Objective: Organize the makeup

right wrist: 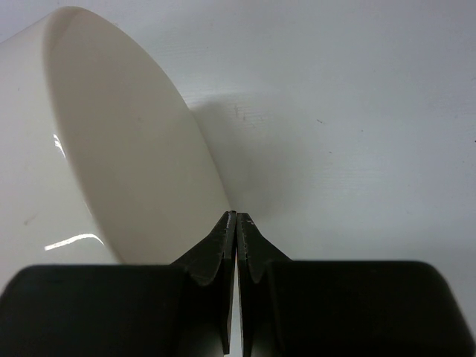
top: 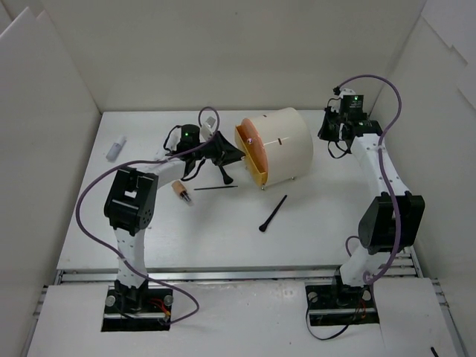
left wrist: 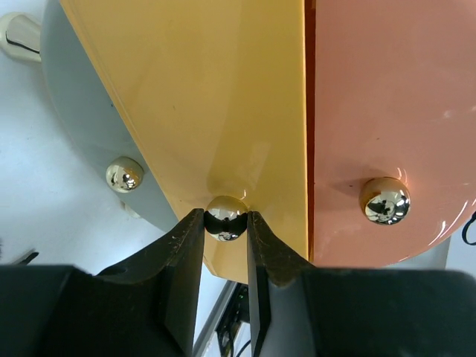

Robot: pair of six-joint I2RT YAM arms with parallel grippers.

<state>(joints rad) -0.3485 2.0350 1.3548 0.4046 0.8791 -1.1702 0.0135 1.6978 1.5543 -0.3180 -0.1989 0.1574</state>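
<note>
My left gripper (left wrist: 226,222) is shut on the small gold knob (left wrist: 226,216) of the yellow drawer (left wrist: 216,104) in the cream cylinder (top: 286,145). In the top view this gripper (top: 235,154) sits against the cylinder's orange drawer face (top: 251,156). Makeup lies loose on the table: a thick black brush (top: 273,213), a thin black brush (top: 216,187), a stubby tan bottle (top: 181,191) and a white tube (top: 115,148). My right gripper (right wrist: 236,217) is shut and empty, its tips at the cylinder's cream back wall (right wrist: 111,149).
Beside the yellow drawer is a pink drawer (left wrist: 387,104) with its own gold knob (left wrist: 384,201), and a grey one with a knob (left wrist: 124,175). White walls (top: 44,111) enclose the table on three sides. Another black stick (top: 223,175) lies just below the left gripper.
</note>
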